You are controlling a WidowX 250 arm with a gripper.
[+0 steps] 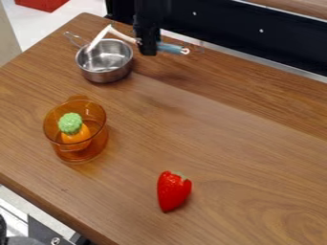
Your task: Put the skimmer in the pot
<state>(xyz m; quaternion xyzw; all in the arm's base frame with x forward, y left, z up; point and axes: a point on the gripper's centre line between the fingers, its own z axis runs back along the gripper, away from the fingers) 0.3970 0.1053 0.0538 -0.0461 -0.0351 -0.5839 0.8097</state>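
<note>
Blue-handled, the skimmer point(170, 48) sits clamped in the tool point(148, 46), white head over the steel pot point(104, 67) at the table's point(236, 143) eleven o'clock – lifting done, lowering and release seemingly left.

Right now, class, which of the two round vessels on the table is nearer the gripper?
The silver metal pot, close by the gripper. The other, the see-through orange vessel with the green-topped toy inside, stands farther off.
</note>
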